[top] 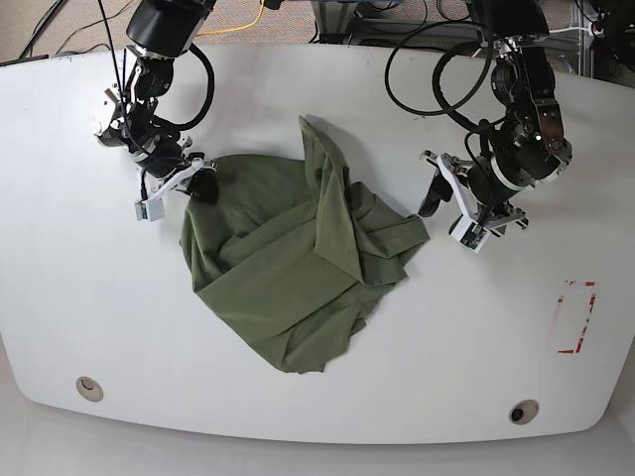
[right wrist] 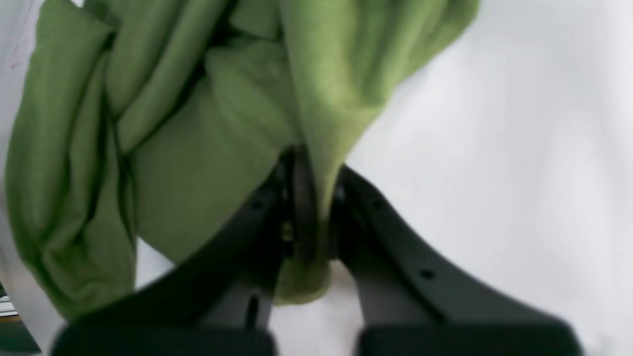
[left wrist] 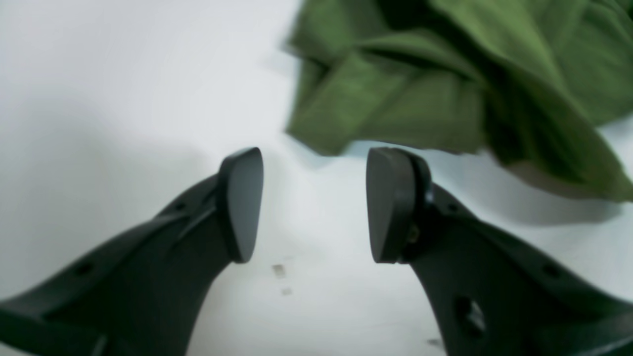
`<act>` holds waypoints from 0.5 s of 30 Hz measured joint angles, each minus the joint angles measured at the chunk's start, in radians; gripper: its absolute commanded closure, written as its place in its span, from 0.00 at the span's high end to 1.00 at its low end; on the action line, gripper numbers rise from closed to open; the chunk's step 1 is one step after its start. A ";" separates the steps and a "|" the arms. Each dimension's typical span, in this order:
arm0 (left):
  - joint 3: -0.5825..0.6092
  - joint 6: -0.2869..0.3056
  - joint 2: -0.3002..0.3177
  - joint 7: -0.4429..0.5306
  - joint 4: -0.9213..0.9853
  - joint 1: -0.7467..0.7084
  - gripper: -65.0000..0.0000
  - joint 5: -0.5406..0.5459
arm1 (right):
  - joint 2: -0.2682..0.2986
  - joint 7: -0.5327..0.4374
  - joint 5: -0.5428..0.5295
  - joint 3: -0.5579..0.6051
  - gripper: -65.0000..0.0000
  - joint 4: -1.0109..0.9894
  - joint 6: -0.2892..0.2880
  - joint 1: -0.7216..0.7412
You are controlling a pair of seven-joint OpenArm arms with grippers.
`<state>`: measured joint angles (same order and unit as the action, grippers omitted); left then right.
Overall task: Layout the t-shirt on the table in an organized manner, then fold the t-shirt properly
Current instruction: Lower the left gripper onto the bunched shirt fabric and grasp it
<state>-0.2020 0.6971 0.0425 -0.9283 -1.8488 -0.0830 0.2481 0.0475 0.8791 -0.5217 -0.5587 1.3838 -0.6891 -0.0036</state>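
Two grommets: small round metal ones, one [top: 89,388] near the counter's front left corner in the base view, the other [top: 523,411] near its front right.
Counter [top: 119,327]: glossy white, with rounded corners.
Red-marked rectangle [top: 575,317]: on the counter's right side in the base view, well apart from the cloth.
T-shirt [top: 288,268]: olive green, crumpled and wrinkled, lying mid-counter with a raised fold running toward the far edge.
Left pincer [left wrist: 314,205]: partly open, nothing between its pads, just beside a corner of the t-shirt [left wrist: 420,84] without touching it.
Right pincer [right wrist: 311,207]: pressed together, pinching a fold of the t-shirt [right wrist: 198,148] at the garment's far-left edge in the base view.
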 measured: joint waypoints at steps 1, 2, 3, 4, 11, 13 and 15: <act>0.005 0.000 -0.007 0.000 0.000 -0.005 0.49 0.000 | 0.000 0.000 0.001 0.000 0.02 0.000 0.000 0.000; 0.013 0.000 -0.009 -0.002 0.001 -0.008 0.49 -0.001 | 0.000 0.000 0.001 0.000 0.02 0.000 0.000 0.000; 0.030 0.000 -0.009 -0.003 0.002 -0.011 0.49 -0.005 | 0.000 0.000 0.000 0.000 0.01 0.000 0.000 0.000; 0.050 -0.001 -0.009 -0.003 0.002 -0.014 0.49 -0.008 | 0.001 0.000 0.001 0.000 0.01 0.000 0.000 0.000; 0.227 0.000 -0.020 -0.002 0.002 -0.050 0.49 -0.007 | 0.008 0.007 0.000 0.006 0.00 0.036 0.000 -0.003; 0.253 0.000 -0.047 -0.003 0.004 -0.059 0.49 -0.007 | 0.019 0.005 0.002 0.026 0.00 0.047 0.002 -0.005; 0.265 0.000 -0.072 -0.002 0.007 -0.060 0.49 -0.008 | 0.019 0.004 0.001 0.041 0.00 0.053 0.001 -0.005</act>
<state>0.0631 0.6975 -0.0299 -0.9306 -1.8420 -0.1425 0.2405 0.0669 0.8829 -0.5209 -0.5175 1.4364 -0.6884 -0.0090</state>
